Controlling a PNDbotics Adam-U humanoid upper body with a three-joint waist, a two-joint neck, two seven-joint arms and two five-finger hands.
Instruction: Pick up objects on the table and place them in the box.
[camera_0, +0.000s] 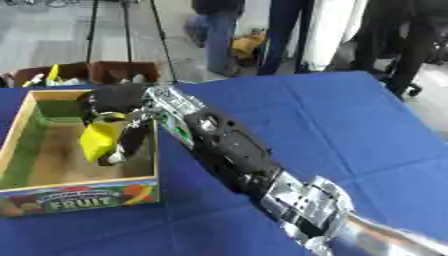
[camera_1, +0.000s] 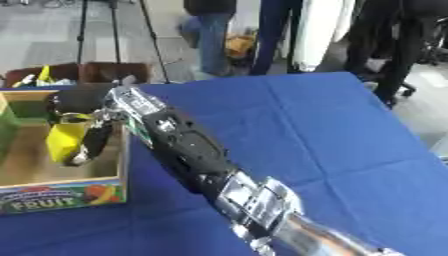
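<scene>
We see the right hand (camera_0: 114, 107) reaching over the right wall of the fruit box (camera_0: 26, 185), fingers curled round a yellow object (camera_0: 101, 140), which hangs above the box floor, probably so it lands inside.

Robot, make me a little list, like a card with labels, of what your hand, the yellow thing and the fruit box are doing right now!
hand working: right hand, reaching over the box from the right
hand state: fingers curled round the yellow object
yellow object: held up inside the box, above its floor
box: open wooden box, front label reads FRUIT
table: covered in blue cloth
left hand: not in view
</scene>
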